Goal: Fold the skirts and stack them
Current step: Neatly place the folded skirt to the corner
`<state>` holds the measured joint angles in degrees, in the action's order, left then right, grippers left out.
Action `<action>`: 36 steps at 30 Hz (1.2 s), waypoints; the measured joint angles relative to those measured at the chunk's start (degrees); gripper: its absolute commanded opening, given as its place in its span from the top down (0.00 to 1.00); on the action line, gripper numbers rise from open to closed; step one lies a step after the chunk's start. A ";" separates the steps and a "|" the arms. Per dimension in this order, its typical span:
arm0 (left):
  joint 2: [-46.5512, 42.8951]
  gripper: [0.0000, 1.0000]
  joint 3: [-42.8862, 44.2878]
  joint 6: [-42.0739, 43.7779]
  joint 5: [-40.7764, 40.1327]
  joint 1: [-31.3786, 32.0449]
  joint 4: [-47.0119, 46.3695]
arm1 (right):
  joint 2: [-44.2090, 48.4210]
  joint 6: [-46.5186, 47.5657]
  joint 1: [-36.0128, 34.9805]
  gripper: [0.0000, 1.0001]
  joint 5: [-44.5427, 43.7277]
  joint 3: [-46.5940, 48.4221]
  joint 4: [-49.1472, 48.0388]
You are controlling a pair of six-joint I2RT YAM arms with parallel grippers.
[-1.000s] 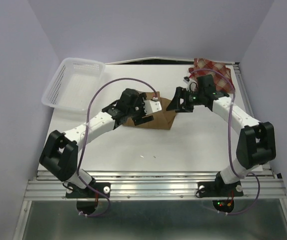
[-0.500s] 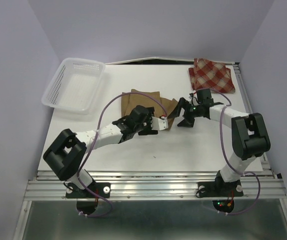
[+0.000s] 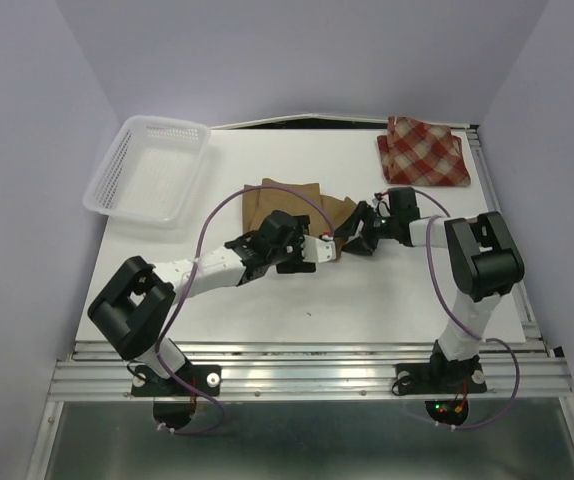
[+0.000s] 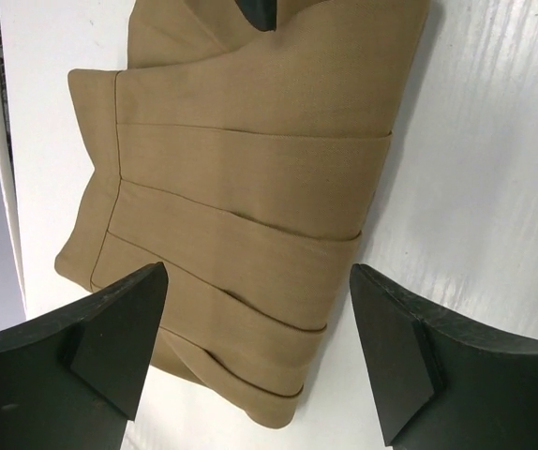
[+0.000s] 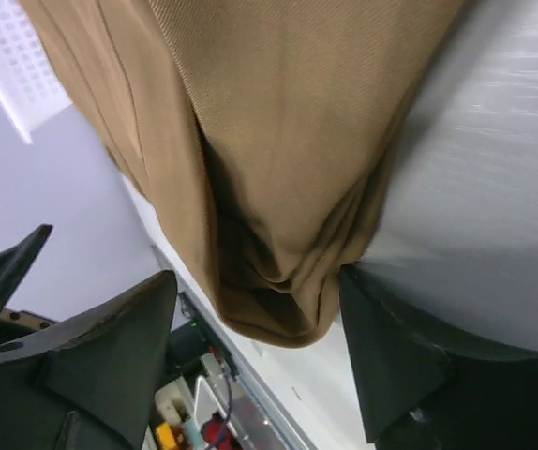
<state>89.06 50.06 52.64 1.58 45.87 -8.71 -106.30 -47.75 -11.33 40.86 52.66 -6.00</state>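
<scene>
Tan-brown skirt (image 4: pixel 250 187) lies flat, pleated, one edge bunched.

no readable text, labels, brands, numbers or signs in any view. nothing legible on the tan skirt (image 3: pixel 277 195), the plaid skirt (image 3: pixel 422 150) or the white basket (image 3: pixel 117 170).

Basket (image 3: pixel 110 172) far-left, skirt (image 3: pixel 282 197) centre, second skirt (image 3: pixel 424 150) far-right.
</scene>
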 measured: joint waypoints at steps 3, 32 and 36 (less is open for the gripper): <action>-1.64 0.01 -1.49 0.57 1.07 0.02 -0.04 | -1.97 -0.72 0.00 0.58 0.13 0.00 -1.75; 9.84 0.38 -1.66 1.51 2.21 1.81 -13.20 | 3.21 -13.49 0.00 0.99 2.91 -1.09 -12.57; 10.54 0.33 -1.31 -0.37 0.68 1.77 -14.51 | 3.21 -13.60 0.00 0.99 2.93 -1.09 -12.55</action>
<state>99.59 48.75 52.27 2.26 47.64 -23.22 -103.09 -61.34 -11.33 43.79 51.57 -18.55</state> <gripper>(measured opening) 0.585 0.023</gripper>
